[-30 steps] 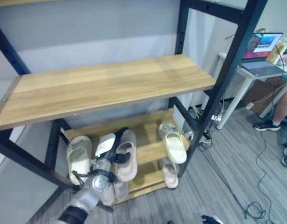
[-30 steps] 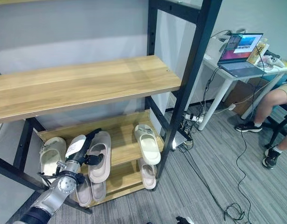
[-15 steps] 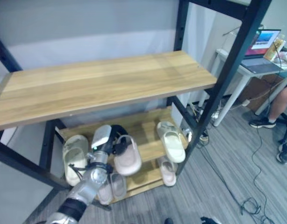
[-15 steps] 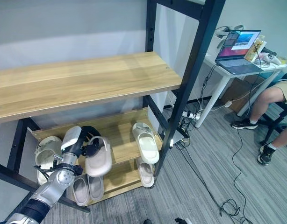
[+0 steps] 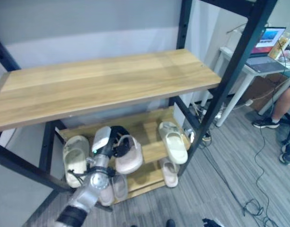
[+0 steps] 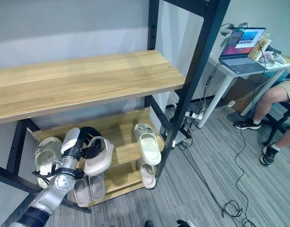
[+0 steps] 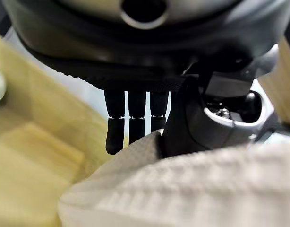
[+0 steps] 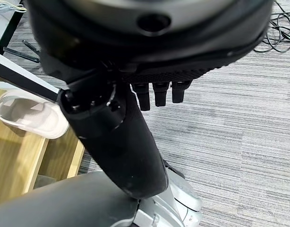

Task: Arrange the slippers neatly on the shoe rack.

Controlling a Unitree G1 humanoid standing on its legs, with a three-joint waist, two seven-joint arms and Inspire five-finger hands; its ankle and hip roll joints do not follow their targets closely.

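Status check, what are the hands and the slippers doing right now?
Left hand shut on pink slipper, lifted and tilted over middle shelf. Right hand idle above floor, fingers relaxed. Cream slipper close at left; mind it.

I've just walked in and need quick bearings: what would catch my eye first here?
The dark left hand gripping a pale pink slipper over the middle wooden shelf of the black-framed shoe rack. A cream slipper lies at that shelf's right end, and an open laptop glows on the white desk beyond.
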